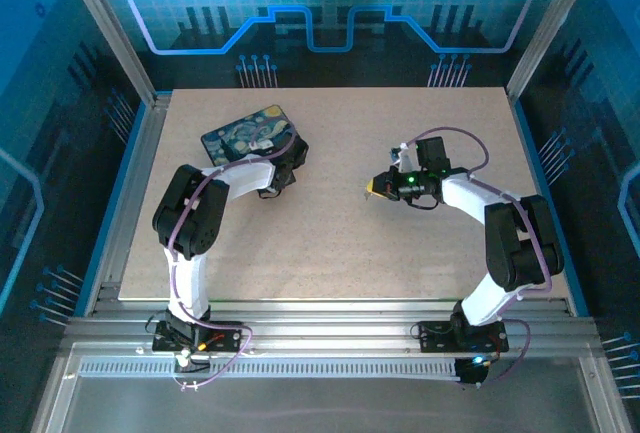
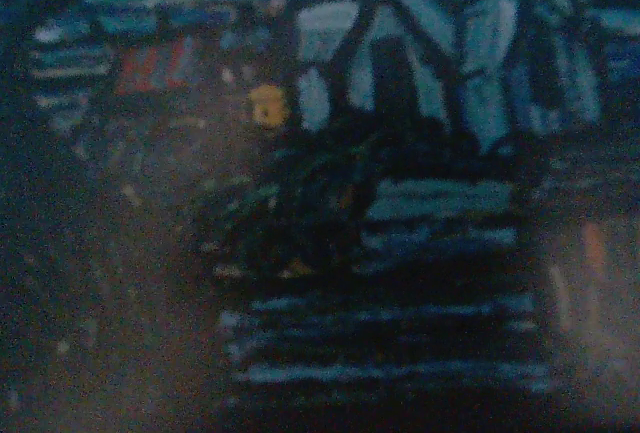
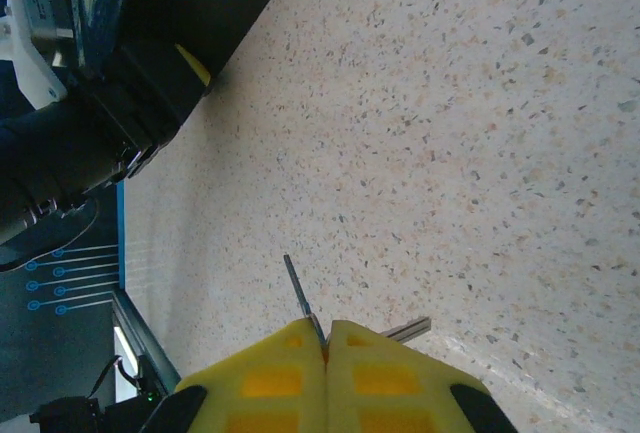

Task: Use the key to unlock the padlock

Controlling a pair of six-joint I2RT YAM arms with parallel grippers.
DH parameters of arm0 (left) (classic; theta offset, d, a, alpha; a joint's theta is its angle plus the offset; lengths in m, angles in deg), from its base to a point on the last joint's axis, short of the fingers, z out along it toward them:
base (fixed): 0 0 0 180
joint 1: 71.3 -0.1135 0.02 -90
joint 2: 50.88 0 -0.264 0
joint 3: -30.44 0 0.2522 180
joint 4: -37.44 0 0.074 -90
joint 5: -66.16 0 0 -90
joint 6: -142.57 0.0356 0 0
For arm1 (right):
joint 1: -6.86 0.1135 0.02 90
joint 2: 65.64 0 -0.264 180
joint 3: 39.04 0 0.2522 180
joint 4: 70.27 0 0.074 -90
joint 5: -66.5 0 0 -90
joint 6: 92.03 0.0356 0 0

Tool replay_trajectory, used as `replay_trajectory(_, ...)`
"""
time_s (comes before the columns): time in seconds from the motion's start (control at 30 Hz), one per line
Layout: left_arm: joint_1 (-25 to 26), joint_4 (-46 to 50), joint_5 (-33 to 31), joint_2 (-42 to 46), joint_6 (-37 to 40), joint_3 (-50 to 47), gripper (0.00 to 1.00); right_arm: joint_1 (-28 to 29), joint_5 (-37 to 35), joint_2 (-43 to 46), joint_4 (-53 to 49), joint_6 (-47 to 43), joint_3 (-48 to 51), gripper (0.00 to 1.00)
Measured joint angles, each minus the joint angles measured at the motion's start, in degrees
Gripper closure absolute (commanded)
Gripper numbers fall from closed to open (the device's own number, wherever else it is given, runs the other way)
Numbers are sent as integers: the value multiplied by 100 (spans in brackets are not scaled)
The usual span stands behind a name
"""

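Right wrist view gives you the key (image 3: 299, 296): a thin silvery sliver pinched in the seam where the right gripper (image 3: 326, 341) presses its yellow pads (image 3: 270, 378) flat together, its tip poking out over the speckled table (image 3: 500, 103). Seen from the top external camera, that gripper sits right of the table's middle, well apart from the black box (image 1: 245, 131) with the swirly blue-and-yellow lid. The left gripper (image 1: 280, 169) sits at the box's near right edge, and you cannot tell how wide its fingers stand, since its own camera gives a dim blur of painted lid.
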Motion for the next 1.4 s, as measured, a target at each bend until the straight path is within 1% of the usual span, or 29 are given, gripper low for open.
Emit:
replay_trajectory(0.17,-46,-199,-57,-11,20,-66,60,2,0,0,0,-2,0,100)
replay_trajectory(0.3,-87,-428,-129,-11,85,-164,68,2,0,0,0,-2,4,100)
replay_trajectory(0.5,-146,-841,-146,20,487,-323,79,2,0,0,-2,-7,28,100)
replay_trajectory(0.7,-181,-879,31,92,863,-369,87,79,-20,0,4,-4,114,100)
replay_trajectory(0.83,-236,-841,483,254,1019,-468,91,232,-42,0,68,-2,116,100)
replay_trajectory(0.97,-258,-573,1198,479,1104,-509,94,380,-50,0,181,39,116,100)
replay_trajectory(1.17,-267,173,2081,931,1099,-461,96,487,-107,76,302,155,164,100)
replay_trajectory(1.27,-273,643,2535,1143,1069,-260,96,531,-175,223,323,214,210,100)
replay_trajectory(1.4,-273,1091,3136,1335,940,79,97,728,-221,426,675,282,413,100)
